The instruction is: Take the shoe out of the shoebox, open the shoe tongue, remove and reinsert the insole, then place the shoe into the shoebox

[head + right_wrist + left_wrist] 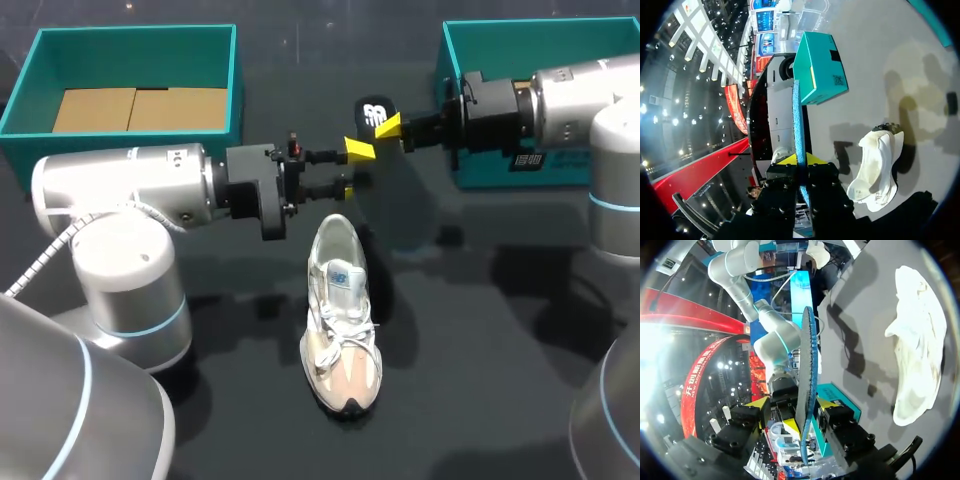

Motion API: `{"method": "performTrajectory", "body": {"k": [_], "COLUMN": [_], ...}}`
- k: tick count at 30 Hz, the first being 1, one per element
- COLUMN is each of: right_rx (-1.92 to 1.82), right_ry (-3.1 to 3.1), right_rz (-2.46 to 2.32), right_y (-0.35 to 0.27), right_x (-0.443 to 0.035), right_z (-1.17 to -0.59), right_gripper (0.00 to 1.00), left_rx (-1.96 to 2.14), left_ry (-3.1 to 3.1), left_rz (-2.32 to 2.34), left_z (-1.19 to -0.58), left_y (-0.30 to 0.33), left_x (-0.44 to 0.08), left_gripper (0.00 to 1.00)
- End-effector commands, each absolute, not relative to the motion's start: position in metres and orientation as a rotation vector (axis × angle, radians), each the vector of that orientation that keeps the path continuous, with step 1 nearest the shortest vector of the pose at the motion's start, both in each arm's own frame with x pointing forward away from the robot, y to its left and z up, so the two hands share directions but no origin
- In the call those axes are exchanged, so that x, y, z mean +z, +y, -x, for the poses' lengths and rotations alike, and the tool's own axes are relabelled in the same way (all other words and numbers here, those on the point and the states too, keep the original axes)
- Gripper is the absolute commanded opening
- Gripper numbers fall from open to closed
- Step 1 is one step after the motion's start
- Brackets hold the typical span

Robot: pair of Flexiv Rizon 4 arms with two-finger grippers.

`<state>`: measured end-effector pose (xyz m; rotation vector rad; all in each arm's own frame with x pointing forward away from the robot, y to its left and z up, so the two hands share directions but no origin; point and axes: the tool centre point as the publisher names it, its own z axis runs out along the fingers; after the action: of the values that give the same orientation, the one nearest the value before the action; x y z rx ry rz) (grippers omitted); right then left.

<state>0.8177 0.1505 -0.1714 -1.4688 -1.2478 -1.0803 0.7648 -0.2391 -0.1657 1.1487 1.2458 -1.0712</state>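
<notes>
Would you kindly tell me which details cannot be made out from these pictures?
- Insole faces: both wrist views show it edge-on; in the head view its lower end blends into the dark table.
- Shoe interior toward the toe: tongue and laces cover it in the head view.
- Right box contents: right arm and the picture edge cut it off.

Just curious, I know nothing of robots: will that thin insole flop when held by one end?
Probably not much: held in the right pincer, the insole stands out nearly straight, so it seems springy, not limp. It looks thin, so likely light. Its edge bows slightly in the left wrist view, so a push would probably bend it.
</notes>
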Motion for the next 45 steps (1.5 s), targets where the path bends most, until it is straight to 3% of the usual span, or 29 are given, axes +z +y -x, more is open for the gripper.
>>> {"method": "performTrajectory", "body": {"k": [1, 6, 11, 14, 15, 18, 31, 34, 38, 45], "right_rx": [-1.066, -1.063, -1.064, -1.064, -1.063, -1.062, -1.061, -1.061, -1.059, -1.061], "right_ry": [-1.253, -1.252, -1.253, -1.25, -1.249, -1.246, -1.233, -1.233, -1.231, -1.225], "right_rz": [1.473, 1.47, 1.469, 1.47, 1.47, 1.469, 1.461, 1.46, 1.459, 1.459], "right_y": [0.155, 0.155, 0.156, 0.155, 0.156, 0.157, 0.159, 0.16, 0.16, 0.16], "right_x": [-0.173, -0.173, -0.172, -0.172, -0.173, -0.174, -0.177, -0.177, -0.178, -0.178], "right_z": [-0.82, -0.82, -0.821, -0.82, -0.82, -0.82, -0.819, -0.82, -0.82, -0.819], "right_gripper": [0.0, 0.0, 0.0, 0.0, 0.0, 0.0, 0.0, 0.0, 0.0, 0.0], "left_rx": [-1.061, -1.044, -1.027, -1.021, -1.019, -1.005, -0.984, -0.986, -0.989, -0.993], "left_ry": [1.256, 1.272, 1.292, 1.3, 1.301, 1.301, 1.305, 1.304, 1.303, 1.293], "left_rz": [-1.151, -1.152, -1.159, -1.161, -1.161, -1.159, -1.161, -1.165, -1.171, -1.179], "left_z": [-0.769, -0.773, -0.776, -0.778, -0.778, -0.78, -0.786, -0.785, -0.784, -0.782], "left_y": [-0.249, -0.252, -0.252, -0.253, -0.253, -0.255, -0.259, -0.259, -0.26, -0.259], "left_x": [-0.169, -0.174, -0.182, -0.184, -0.185, -0.185, -0.187, -0.188, -0.189, -0.188], "left_gripper": [0.52, 0.52, 0.59, 0.69, 0.68, 0.48, 0.18, 0.16, 0.0, 0.0]}}
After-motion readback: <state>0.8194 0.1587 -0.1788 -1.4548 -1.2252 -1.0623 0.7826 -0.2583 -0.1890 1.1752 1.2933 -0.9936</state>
